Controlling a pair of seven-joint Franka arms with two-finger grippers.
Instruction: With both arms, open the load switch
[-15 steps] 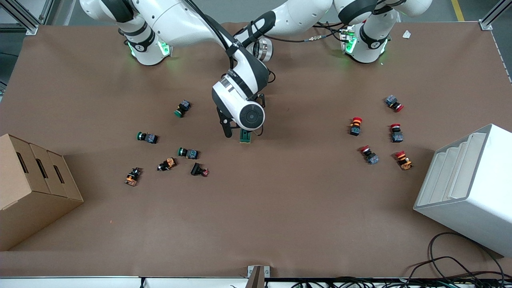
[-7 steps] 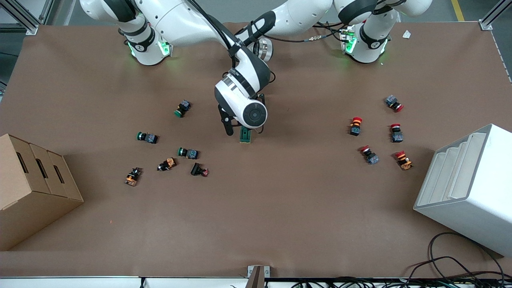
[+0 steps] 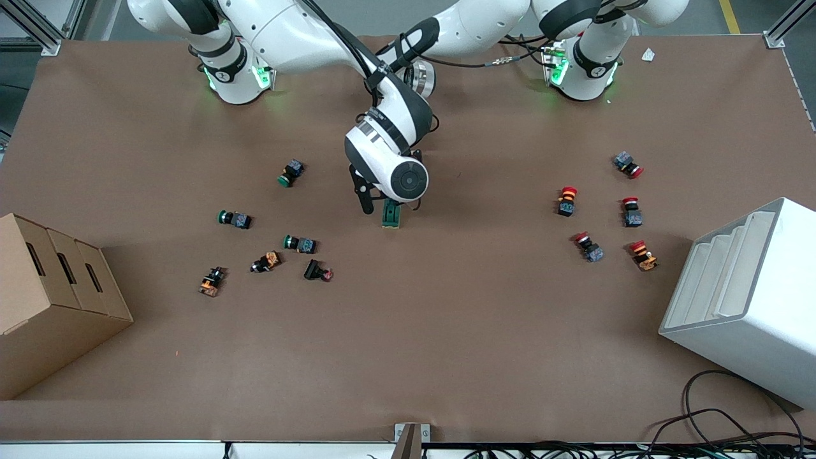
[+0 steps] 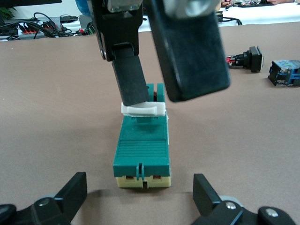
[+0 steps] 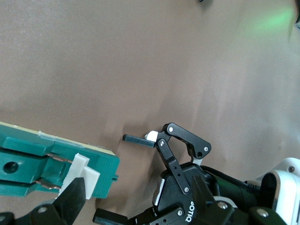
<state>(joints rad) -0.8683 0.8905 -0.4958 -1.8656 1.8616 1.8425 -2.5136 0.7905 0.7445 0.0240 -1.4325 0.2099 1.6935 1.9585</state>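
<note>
Right pincer [image 4: 154,70] at load switch [image 4: 142,150] lever, grip unclear; left pincer [image 4: 140,201] spread, empty.

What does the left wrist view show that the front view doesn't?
Only the left wrist view: the white lever on the dark-green rectangular load switch, the right gripper down at it, and the left gripper open either side of the switch's cream end. Only the front view: cardboard box, white rack, red-capped push-buttons. Both: the switch on the brown table.
</note>
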